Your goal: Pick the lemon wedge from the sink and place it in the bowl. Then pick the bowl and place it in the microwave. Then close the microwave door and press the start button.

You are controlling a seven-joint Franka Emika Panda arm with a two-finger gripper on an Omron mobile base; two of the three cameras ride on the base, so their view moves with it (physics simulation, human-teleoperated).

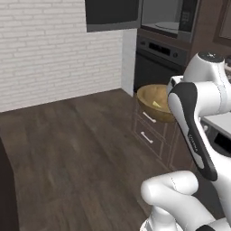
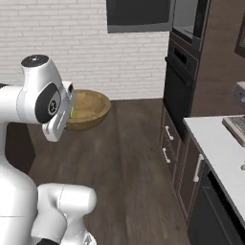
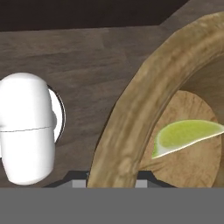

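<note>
Step one judged done: lemon wedge [image 3: 186, 136] lay inside the bowl [image 3: 131, 131], just right of the pincer's line of sight. Bowl carried in the air over the wooden floor [image 1: 67, 149], rim running down between the finger tips; pincer [image 3: 111, 181] judged closed on that rim, though the tips themselves barely showed. Further right and higher, microwave [image 1: 169, 18] stood with its door [image 1: 113, 13] swung wide. Left to do: set bowl inside, shut door, press start.

Base views flank arm, share bowl [image 1: 153, 101]; hand view close over rim.
</note>
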